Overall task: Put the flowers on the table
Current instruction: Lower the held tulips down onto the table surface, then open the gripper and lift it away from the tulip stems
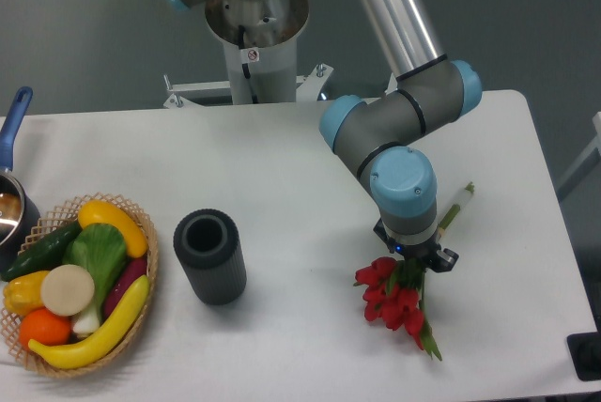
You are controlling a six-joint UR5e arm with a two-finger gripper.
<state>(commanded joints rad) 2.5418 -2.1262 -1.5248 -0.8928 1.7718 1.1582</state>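
Observation:
The flowers (392, 303), a bunch of red tulips with green leaves, lie low over the front right of the white table (300, 186). Their heads point to the front and their pale green stems (456, 207) stick out to the back right. My gripper (416, 263) points straight down over the middle of the bunch, where the stems meet the leaves. Its jaws are mostly hidden under the wrist and appear closed around the bunch. I cannot tell whether the tulip heads touch the tabletop.
A black cylindrical vase (210, 256) stands upright left of centre. A wicker basket of colourful vegetables (75, 285) sits at the front left. A pot with a blue handle (11, 186) is at the left edge. The arm's base (254, 26) stands behind the table.

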